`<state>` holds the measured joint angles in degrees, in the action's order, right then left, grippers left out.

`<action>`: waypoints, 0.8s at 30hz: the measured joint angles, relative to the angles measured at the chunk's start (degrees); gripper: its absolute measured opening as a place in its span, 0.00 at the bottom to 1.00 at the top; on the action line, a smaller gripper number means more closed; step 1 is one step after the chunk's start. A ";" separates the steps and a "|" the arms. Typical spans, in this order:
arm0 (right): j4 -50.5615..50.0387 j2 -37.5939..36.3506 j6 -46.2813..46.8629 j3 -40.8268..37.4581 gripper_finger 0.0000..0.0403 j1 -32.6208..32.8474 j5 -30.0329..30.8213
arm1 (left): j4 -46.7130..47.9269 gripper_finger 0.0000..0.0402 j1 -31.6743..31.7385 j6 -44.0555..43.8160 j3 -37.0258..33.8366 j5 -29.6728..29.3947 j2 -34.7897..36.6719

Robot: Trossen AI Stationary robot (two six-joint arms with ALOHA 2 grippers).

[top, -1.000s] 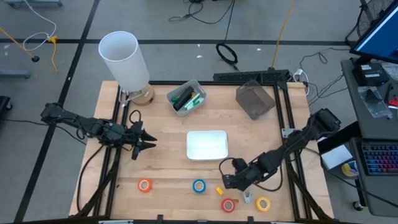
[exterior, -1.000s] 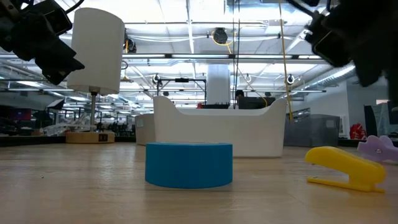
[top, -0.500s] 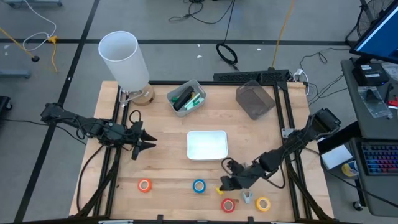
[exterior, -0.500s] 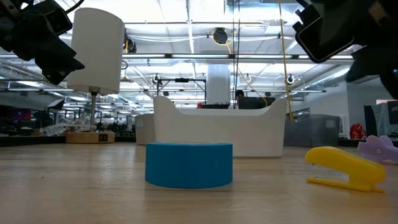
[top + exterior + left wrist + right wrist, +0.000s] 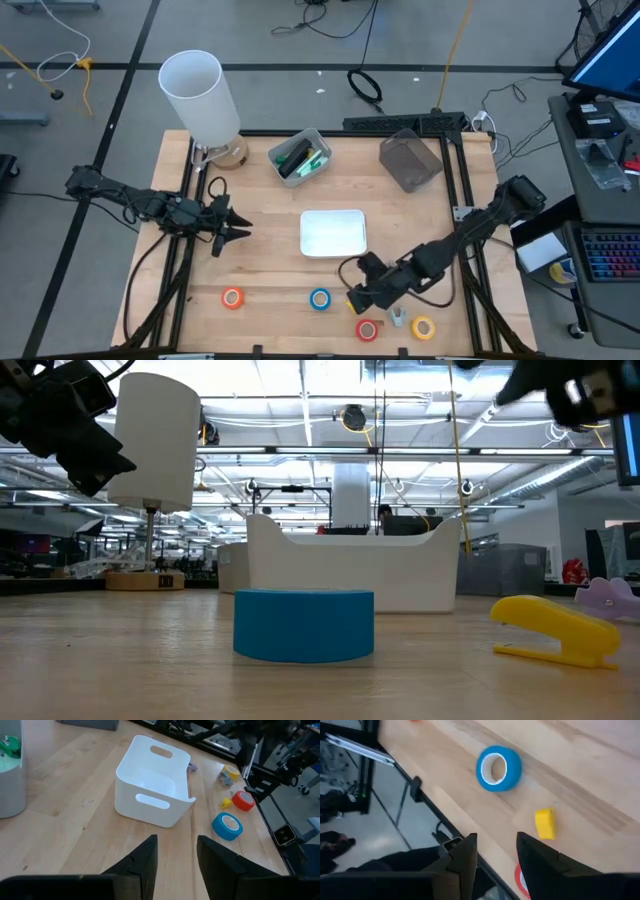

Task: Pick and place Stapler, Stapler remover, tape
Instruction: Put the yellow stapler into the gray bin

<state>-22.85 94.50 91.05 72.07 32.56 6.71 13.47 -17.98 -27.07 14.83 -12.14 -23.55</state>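
Near edge of table (image 5: pixel 270 245), high view: four tape rolls are counted in a loose row — orange tape roll (image 5: pixel 233 298), blue tape roll (image 5: pixel 320 299), red tape roll (image 5: pixel 367 329), yellow tape roll (image 5: pixel 423 327). All lie flat, centre holes up. Judged light, stiff rings w/ smooth sides; likely best pinched across the rim, or one finger in the hole and one outside. Could skate on the wood if nudged.

One small yellow stapler (image 5: pixel 556 630) is seen between blue and red rolls; judged light, hard plastic, prob. gripped across its narrow body. One pale lilac piece (image 5: pixel 610 598) just beside it, taken as the stapler remover; small, awkward shape, grip point cannot be judged.

Right gripper (image 5: pixel 356 297) hangs well above the table near the stapler, fingers apart, nothing between them (right wrist view).

Mid table: one white bin (image 5: pixel 333 232), nothing seen inside. Left gripper (image 5: pixel 238 233) waits well left of it, fingers apart, holding nothing.

Far edge: one grey tray (image 5: pixel 300 158) w/ green items, one dark basket (image 5: pixel 410 159), one white lamp (image 5: pixel 200 97).
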 joint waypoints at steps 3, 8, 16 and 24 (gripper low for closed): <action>0.28 2.60 -1.07 -0.13 0.32 -0.80 -5.50 | 0.02 0.34 0.00 0.02 0.00 -0.02 -0.02; -2.51 5.87 -3.48 2.26 0.32 -1.77 -10.54 | 0.30 0.34 0.00 0.24 0.00 0.00 -0.07; 0.88 9.72 -1.71 6.81 0.32 -1.17 -8.37 | 0.53 0.34 0.00 1.53 0.00 0.00 -0.07; -2.28 8.35 7.01 4.58 0.32 -1.08 -14.52 | 1.51 0.34 0.00 2.71 0.02 0.01 -0.07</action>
<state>-25.13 102.85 98.06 76.65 31.47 -7.80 14.99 -17.98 -24.36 14.85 -12.13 -23.62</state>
